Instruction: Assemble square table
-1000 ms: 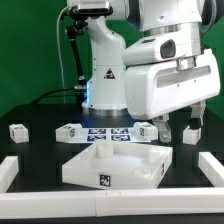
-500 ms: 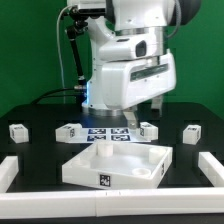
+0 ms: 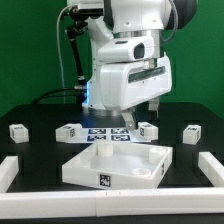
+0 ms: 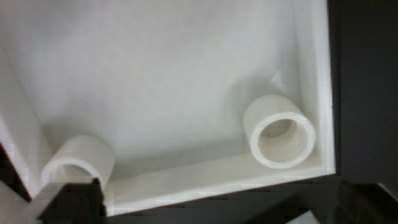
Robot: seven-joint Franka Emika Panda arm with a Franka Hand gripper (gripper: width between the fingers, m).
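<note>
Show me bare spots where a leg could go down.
Bare table flanks the square tabletop on both sides, out to each border bar. Crowded: the back row, where legs flank the marker board under the arm.

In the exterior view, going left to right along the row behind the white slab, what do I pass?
Far-left leg → second leg → marker board → third leg → far-right leg.

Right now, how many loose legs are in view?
4 legs in a row behind the tabletop: two on the exterior view's left, two on its right. More may be hidden.
</note>
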